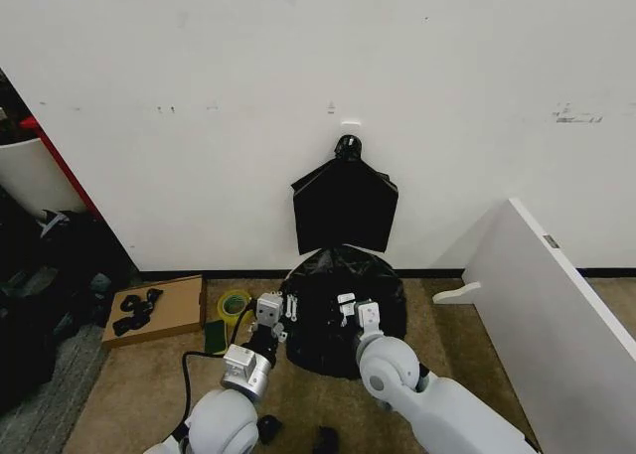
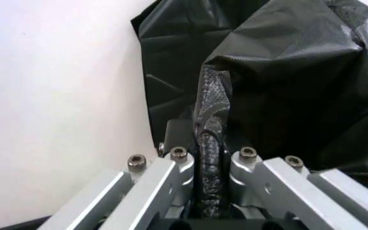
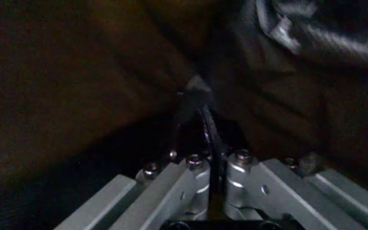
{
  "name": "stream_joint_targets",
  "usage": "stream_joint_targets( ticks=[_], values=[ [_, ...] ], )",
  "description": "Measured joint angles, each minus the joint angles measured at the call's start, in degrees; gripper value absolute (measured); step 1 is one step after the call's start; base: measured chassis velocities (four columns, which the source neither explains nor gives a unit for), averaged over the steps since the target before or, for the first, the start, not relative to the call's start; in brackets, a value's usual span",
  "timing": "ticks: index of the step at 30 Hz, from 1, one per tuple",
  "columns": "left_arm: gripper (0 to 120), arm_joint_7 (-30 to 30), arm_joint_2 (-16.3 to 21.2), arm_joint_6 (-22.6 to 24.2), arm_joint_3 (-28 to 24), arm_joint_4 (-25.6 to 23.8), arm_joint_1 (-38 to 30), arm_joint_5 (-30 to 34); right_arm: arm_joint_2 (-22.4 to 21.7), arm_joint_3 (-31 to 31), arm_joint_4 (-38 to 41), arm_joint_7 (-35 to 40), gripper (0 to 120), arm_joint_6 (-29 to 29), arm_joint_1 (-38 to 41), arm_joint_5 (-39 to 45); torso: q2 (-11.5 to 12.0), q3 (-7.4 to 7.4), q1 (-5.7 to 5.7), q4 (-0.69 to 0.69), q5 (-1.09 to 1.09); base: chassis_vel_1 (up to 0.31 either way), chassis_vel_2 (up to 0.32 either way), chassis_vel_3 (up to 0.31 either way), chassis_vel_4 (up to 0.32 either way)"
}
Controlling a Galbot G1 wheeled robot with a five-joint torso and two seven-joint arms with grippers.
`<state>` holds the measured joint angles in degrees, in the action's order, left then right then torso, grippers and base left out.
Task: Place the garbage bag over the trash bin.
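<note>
Two grippers are pinched onto the garbage bag [image 1: 343, 310], and honestly a lot of the rest is hard to make out. No white of the trash bin can be seen; a rounded black mound sits on the floor against the wall, so whatever is under the plastic is fully covered. The right wrist view is mostly dark, with only crinkled black film [image 3: 286, 57] and a thin pinched fold running down between the metal fingers [image 3: 190, 184]. In the left wrist view the bag [image 2: 286, 72] is seen against the white wall, and a twisted strand of it is clamped between the fingers [image 2: 171, 182], which are pressed nearly together on it. In the head view the left gripper [image 1: 270, 315] is set at about 9 o'clock on the mound's edge and the right gripper [image 1: 356, 310] just past centre toward 3 o'clock, both touching the plastic. Both arms are cut off by the lower edge of the frame. At 12 o'clock from the mound, a flat black bag bundle [image 1: 345, 204] is hung on the wall, gathered to a knot on top. A cardboard piece [image 1: 159, 310] with small black scraps is lying at 9 o'clock, a roll of tape [image 1: 235, 303] just beside the left gripper, and a white panel [image 1: 556, 295] is leaned at 3 o'clock.
</note>
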<state>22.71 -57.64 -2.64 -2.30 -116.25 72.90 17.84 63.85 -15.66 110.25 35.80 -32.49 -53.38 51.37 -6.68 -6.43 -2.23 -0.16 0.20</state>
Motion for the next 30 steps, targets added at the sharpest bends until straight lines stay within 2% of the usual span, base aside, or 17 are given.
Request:
stream_joint_targets(
  ticks=[7,11,15,20,30],
  values=[
    [3,-0.38,0.18,-0.17,0.00,-0.26,0.20,0.25,1.11,-1.27,0.04,0.00,0,-0.12,1.06,-0.36,0.00,0.00,0.00,0.01,0.00,0.000,0.000,0.000,0.000],
    [3,-1.07,0.80,-1.03,-0.12,-0.98,0.94,-0.44,2.08,-1.84,-2.97,0.05,0,0.14,3.08,-0.39,0.00,0.00,0.00,0.00,0.00,0.000,0.000,0.000,0.000],
    [3,-2.02,1.76,-4.73,-0.22,-1.24,1.89,-4.75,4.46,-2.02,-8.91,1.13,0,1.66,4.93,0.39,0.00,0.00,0.00,0.01,0.00,0.000,0.000,0.000,0.000],
    [3,-2.98,2.83,-5.88,-0.34,-1.94,2.87,-6.05,5.78,-1.67,-12.49,2.12,0,3.33,7.18,0.93,0.00,0.00,0.00,0.01,-0.01,0.000,0.000,0.000,0.000],
    [3,-3.56,2.93,-5.99,-1.02,-3.72,3.27,-4.49,7.16,-2.43,-15.10,2.32,0,4.15,7.88,-0.72,0.00,0.00,0.00,0.00,0.00,0.000,0.000,0.000,0.000]
  ],
)
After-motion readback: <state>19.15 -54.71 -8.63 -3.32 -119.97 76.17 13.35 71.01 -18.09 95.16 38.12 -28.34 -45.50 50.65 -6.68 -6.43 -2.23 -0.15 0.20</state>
